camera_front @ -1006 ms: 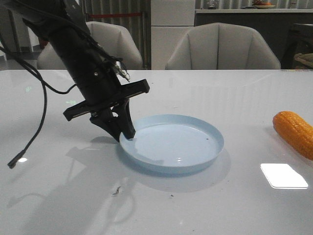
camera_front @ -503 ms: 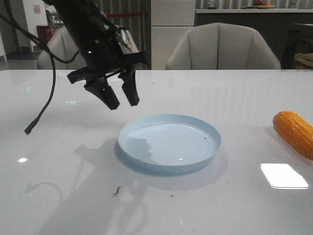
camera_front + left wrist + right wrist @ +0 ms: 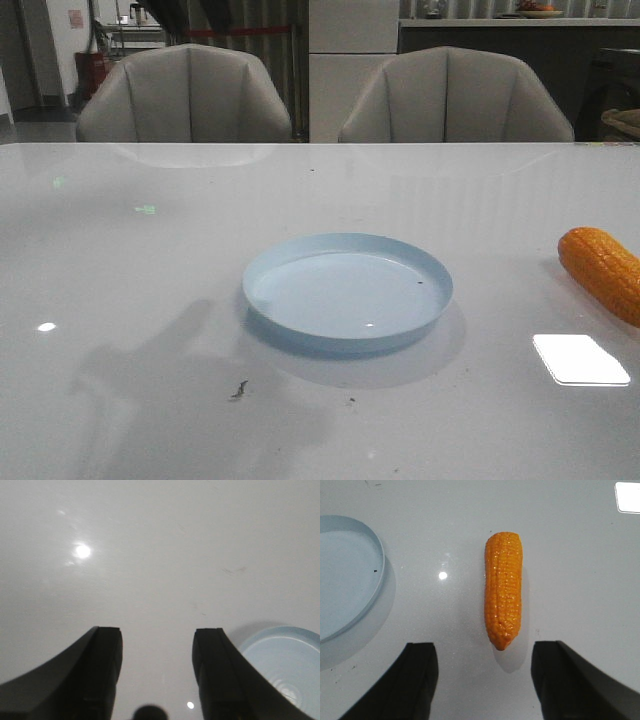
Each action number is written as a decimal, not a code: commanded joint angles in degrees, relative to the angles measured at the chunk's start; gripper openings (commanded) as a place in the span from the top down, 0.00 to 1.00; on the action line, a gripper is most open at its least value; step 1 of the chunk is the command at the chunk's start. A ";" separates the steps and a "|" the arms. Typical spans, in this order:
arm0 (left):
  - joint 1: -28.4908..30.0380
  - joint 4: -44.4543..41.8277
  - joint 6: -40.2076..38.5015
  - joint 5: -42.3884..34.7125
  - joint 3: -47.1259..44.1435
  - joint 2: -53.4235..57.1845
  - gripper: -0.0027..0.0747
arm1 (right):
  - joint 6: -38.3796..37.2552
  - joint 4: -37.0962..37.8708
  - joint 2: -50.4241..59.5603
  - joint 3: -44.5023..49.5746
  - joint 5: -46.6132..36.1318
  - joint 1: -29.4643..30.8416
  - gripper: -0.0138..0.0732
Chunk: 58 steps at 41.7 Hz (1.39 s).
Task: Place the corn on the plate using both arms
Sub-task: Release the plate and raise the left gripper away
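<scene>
The pale-blue plate [image 3: 347, 290] lies empty at the middle of the white table. The orange corn [image 3: 602, 272] lies on the table at the right edge of the front view, apart from the plate. Only a little of my left arm shows in the front view, at the top edge. In the right wrist view my right gripper [image 3: 484, 652] is open and empty above the table, its jaws wide apart, with the corn [image 3: 503, 596] lying just beyond them and its tapered end toward them; the plate [image 3: 345, 580] is off to one side. My left gripper [image 3: 157, 637] is open and empty over bare table, beside the plate's rim [image 3: 260, 640].
Two grey chairs [image 3: 185, 95] stand behind the table's far edge. A bright rectangular light reflection [image 3: 580, 358] lies on the table near the corn. Small dark specks [image 3: 238, 388] mark the table in front of the plate.
My left arm let go of the plate's left rim, rose up and away, and has almost left the front view. The plate settled flat. The corn has not moved.
</scene>
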<state>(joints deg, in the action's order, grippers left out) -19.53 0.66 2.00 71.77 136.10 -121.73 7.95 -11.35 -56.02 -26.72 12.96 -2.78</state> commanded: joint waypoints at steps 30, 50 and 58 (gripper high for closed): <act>15.01 -4.61 -0.49 -35.76 -43.24 28.79 0.81 | 0.10 0.37 0.38 -2.01 -3.92 0.26 0.24; 15.14 -4.50 -0.49 -52.98 -84.89 44.80 0.82 | 0.10 0.21 -0.76 -2.64 -2.70 0.26 0.24; 15.14 -5.81 -0.49 -49.93 -84.89 44.80 0.82 | 0.10 0.26 -6.88 -8.86 -0.41 0.26 0.24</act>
<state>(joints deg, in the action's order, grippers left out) -4.48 -4.43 2.00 24.19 49.88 -79.01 7.95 -11.35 -60.71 -30.58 15.29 -2.78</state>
